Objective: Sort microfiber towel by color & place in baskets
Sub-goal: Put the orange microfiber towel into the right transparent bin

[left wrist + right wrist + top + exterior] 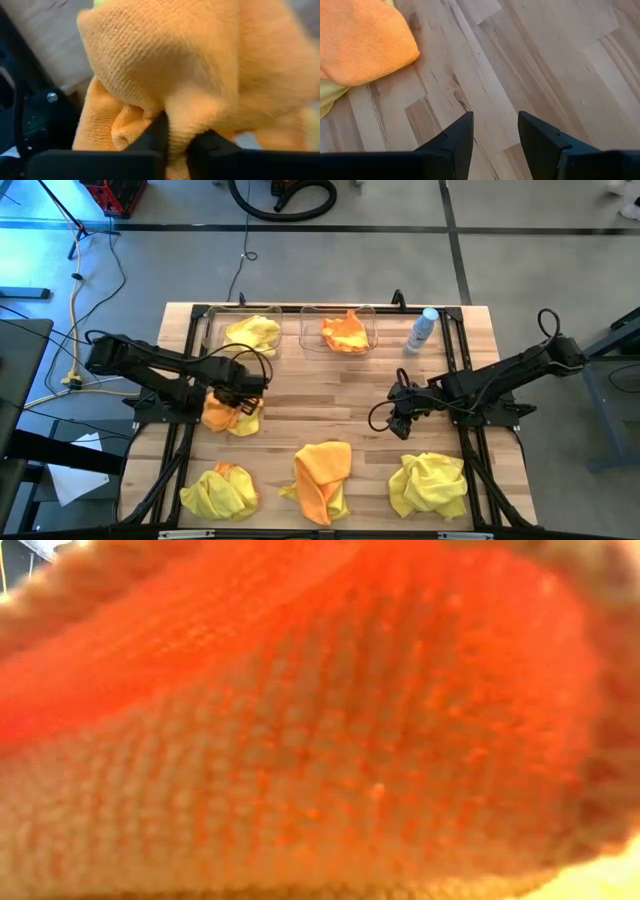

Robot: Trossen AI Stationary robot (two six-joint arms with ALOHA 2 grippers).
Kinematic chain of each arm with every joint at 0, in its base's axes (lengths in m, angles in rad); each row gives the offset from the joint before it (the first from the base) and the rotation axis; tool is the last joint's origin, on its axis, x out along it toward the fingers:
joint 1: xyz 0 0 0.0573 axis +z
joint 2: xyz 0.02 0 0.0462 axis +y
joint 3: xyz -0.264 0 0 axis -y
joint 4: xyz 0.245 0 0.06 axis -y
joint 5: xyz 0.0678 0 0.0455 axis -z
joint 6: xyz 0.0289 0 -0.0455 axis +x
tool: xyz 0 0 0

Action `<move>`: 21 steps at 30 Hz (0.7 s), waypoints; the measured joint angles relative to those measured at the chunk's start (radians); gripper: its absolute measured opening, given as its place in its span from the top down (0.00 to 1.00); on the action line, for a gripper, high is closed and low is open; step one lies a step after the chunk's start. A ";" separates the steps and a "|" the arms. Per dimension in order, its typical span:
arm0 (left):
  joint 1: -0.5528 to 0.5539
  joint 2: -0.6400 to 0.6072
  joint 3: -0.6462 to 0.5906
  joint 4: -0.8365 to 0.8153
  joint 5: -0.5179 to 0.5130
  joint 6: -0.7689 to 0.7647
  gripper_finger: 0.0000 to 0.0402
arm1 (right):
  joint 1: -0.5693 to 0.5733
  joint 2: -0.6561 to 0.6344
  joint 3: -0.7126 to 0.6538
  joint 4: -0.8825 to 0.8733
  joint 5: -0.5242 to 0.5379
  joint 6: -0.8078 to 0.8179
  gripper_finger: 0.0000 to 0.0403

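An orange towel [230,416] with some yellow at its edge lies bunched on the wood at the left. My left gripper [236,394] stands on it, pointing down, shut on its cloth [200,65]. My right gripper [402,416] hangs open over bare wood at the right, holding nothing [495,117]. At the far edge stand two clear baskets: the left one [212,330] holds a yellow towel [252,333], the right one [372,315] an orange towel [346,332]. Orange cloth [320,720] fills the whole low view. My left gripper pinches a raised fold [178,112] of the orange towel between its two fingers [156,134], coming from above and pointing down. The fold bulges out beyond the fingertips. The rest of the towel lies bunched on the table around the fingers.
Along the near edge lie a yellow-and-orange bundle [220,490], an orange towel [322,473] whose corner shows in the right wrist view [362,40], and a yellow towel [430,483]. A small pale bottle [423,330] stands right of the baskets. Black frame rails [190,320] border the table.
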 joint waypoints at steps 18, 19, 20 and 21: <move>-0.003 0.037 0.846 -0.260 -0.259 0.162 1.00 | 0.000 0.000 0.000 -0.001 0.014 -0.034 0.63; 0.016 0.055 0.889 -0.252 -0.270 0.207 1.00 | 0.000 0.000 0.000 -0.001 0.014 -0.034 0.63; 0.039 0.077 0.935 -0.243 -0.274 0.256 1.00 | 0.000 0.000 0.000 -0.001 0.014 -0.034 0.63; 0.063 0.102 0.982 -0.226 -0.275 0.311 1.00 | 0.000 0.000 0.000 -0.001 0.014 -0.031 0.63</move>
